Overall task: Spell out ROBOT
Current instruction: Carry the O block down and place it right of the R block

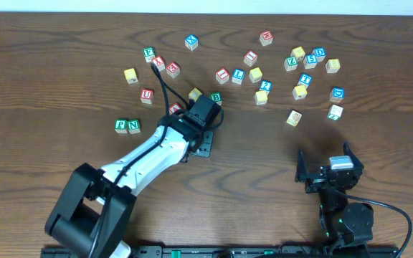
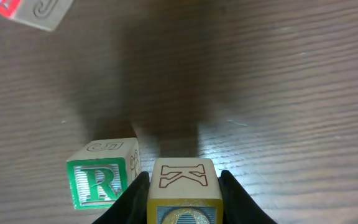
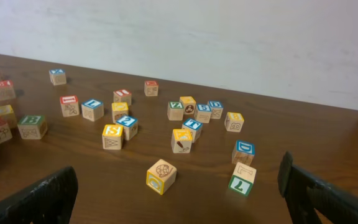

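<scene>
In the left wrist view my left gripper (image 2: 184, 199) is shut on a wooden block (image 2: 184, 180) with a red K on top and a yellow-framed O on its front face. It is low over the table. A green R block (image 2: 103, 176) stands on the table just left of it, close or touching. In the overhead view the left gripper (image 1: 203, 104) is near the table's middle, beside a yellow block (image 1: 195, 94) and a green block (image 1: 216, 97). My right gripper (image 1: 329, 169) is open and empty at the front right; it also shows in the right wrist view (image 3: 179, 199).
Many letter blocks lie scattered across the back of the table (image 1: 63, 57), densest at the back right (image 1: 307, 61). A yellow block (image 3: 161, 175) and a green 7 block (image 3: 242, 180) lie nearest the right gripper. Green F and N blocks (image 1: 127, 126) sit left of the left arm.
</scene>
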Robot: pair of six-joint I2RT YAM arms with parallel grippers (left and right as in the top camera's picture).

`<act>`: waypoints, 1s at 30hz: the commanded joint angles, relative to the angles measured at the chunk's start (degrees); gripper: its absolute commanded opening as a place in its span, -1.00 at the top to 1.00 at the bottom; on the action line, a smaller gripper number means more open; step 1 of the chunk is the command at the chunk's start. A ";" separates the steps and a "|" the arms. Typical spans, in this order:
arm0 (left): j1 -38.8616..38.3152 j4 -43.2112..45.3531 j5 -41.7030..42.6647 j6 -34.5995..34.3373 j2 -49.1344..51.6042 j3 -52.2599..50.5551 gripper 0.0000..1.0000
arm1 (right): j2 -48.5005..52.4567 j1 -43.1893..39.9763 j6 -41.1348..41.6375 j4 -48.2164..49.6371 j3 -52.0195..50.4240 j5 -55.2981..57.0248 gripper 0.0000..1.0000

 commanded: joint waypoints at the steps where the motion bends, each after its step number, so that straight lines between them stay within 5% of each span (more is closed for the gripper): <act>1: -0.04 -0.15 -0.70 -1.44 0.42 -0.33 0.85 | -0.35 -0.26 -0.59 -0.24 -0.04 -0.17 -0.98; 30: -0.04 3.56 -0.55 -1.42 1.73 -0.52 0.85 | -0.35 -0.26 -0.59 -0.24 -0.04 -0.17 -0.99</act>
